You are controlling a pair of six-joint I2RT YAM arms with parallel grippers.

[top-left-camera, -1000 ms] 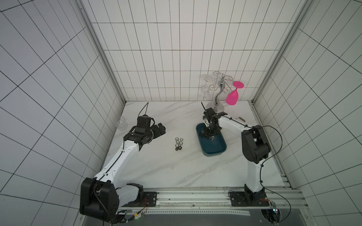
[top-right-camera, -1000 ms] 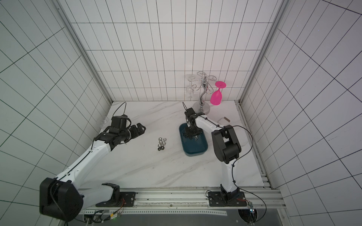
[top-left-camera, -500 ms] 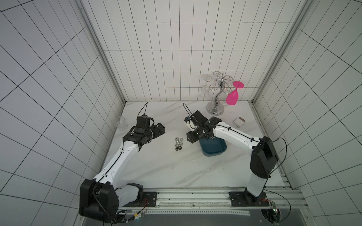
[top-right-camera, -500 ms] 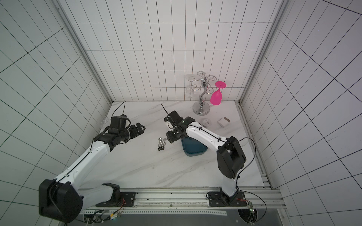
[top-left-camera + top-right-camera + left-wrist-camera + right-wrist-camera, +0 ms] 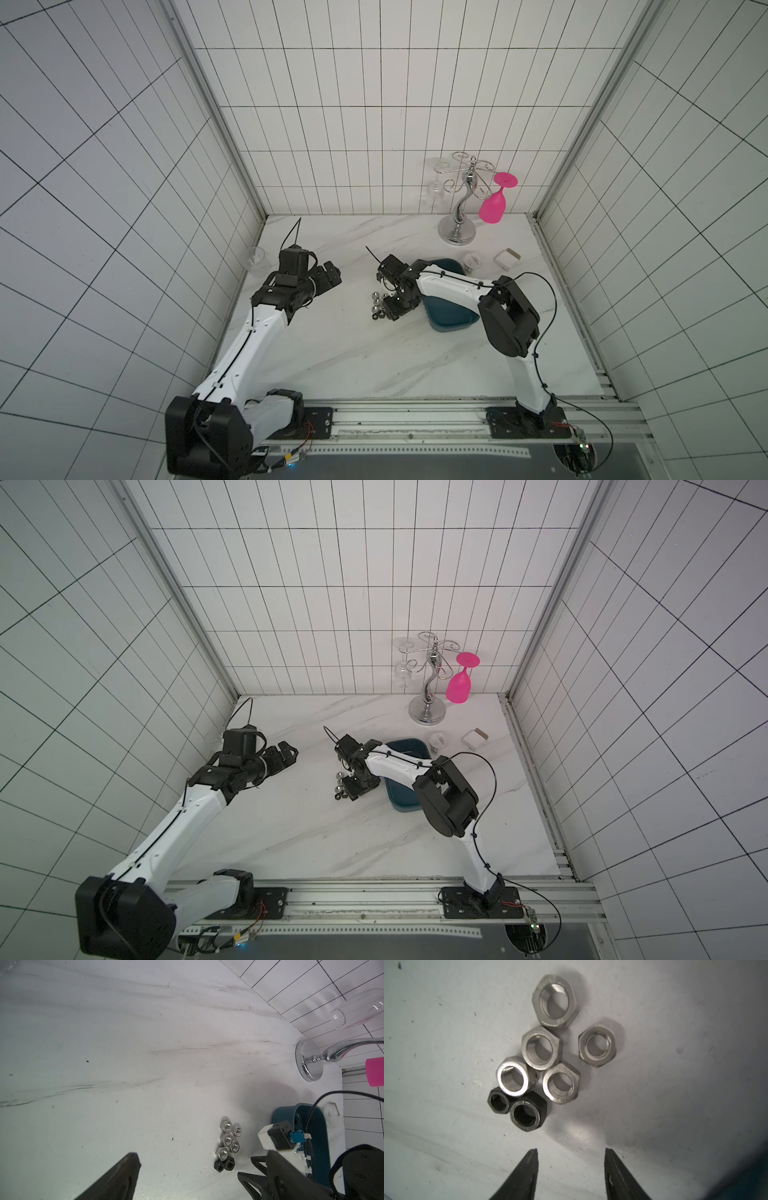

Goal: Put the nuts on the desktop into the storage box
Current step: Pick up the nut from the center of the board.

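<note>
In both top views, the white right arm [image 5: 449, 286] hides part of the dark teal plastic storage box [image 5: 451, 322]; hexagonal metal nuts [image 5: 376, 306] look uncountably small.

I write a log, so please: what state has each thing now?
Silver hexagonal metal nuts: five, flat on marble desktop.
Black hexagonal nuts: two, flat, touching.
Right gripper: open, empty.
Left gripper: open, empty.
Dark teal plastic storage box: upright, partly hidden.
Pink wine glass: hanging inverted.
</note>
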